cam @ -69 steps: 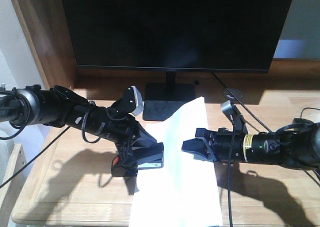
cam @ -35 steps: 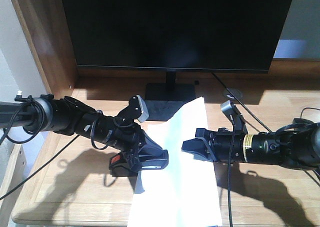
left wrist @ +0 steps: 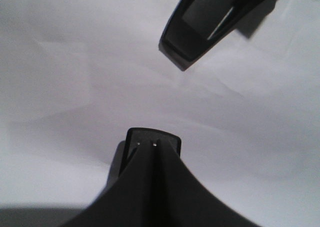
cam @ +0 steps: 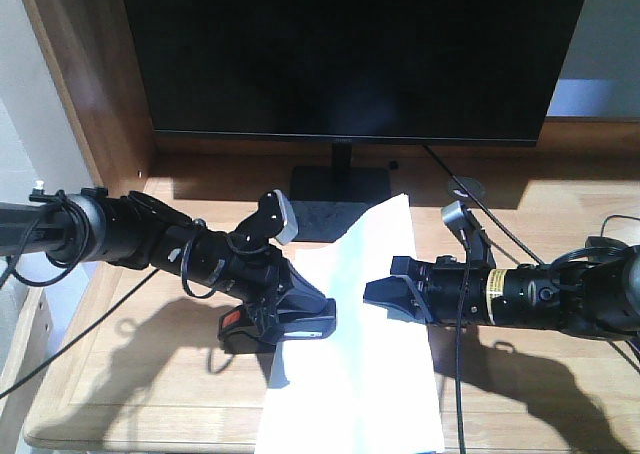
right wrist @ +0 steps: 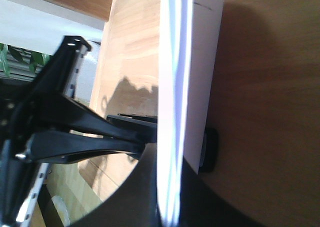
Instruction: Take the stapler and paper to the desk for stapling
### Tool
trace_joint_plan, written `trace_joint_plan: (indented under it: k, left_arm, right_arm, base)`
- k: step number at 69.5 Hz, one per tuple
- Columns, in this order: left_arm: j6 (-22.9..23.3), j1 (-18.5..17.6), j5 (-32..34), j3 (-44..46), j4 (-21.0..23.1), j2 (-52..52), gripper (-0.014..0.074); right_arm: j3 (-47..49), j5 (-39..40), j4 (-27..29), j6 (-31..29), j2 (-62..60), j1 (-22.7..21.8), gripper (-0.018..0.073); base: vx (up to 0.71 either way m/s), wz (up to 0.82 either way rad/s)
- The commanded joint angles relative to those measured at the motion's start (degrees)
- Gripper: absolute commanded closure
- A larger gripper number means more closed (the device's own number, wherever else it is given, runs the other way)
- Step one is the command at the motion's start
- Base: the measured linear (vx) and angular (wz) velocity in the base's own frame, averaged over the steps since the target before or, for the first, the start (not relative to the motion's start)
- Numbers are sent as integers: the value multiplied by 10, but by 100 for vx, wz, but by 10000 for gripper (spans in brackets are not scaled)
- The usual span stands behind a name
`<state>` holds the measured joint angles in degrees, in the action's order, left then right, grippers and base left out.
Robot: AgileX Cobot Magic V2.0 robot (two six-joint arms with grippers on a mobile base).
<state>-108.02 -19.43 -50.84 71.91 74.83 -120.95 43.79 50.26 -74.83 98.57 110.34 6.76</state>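
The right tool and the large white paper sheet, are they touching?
Touching. In the right wrist view, the large white paper sheet runs edge-on into the right tool, with one finger pressed on its far face.

Since a second ago the left arm has dropped lower and reached further right. Left gripper (cam: 300,319) now sits low at the paper's (cam: 360,374) left edge; earlier it hung higher and more left. Stapler (cam: 245,329) is still held in the left gripper; its orange-red end now lies left of the fingers. Nothing visibly changed in the last half second.
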Motion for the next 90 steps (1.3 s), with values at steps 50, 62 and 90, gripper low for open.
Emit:
trace_joint_plan:
  k: [50,62,90]
  left_arm:
    - [6,-2,39,8,-4,171,603]
    - [6,-2,39,8,-4,171,603]
    - [129,-2,134,8,-71,175,603]
  right_arm:
    - [10,35,34,-89,-25,-4,361]
    - [11,26,47,-112,-25,-4,39]
    - [12,-145,16,-167,-84,-4,-106]
  base:
    - [0,0]
    - [0,0]
    - [0,0]
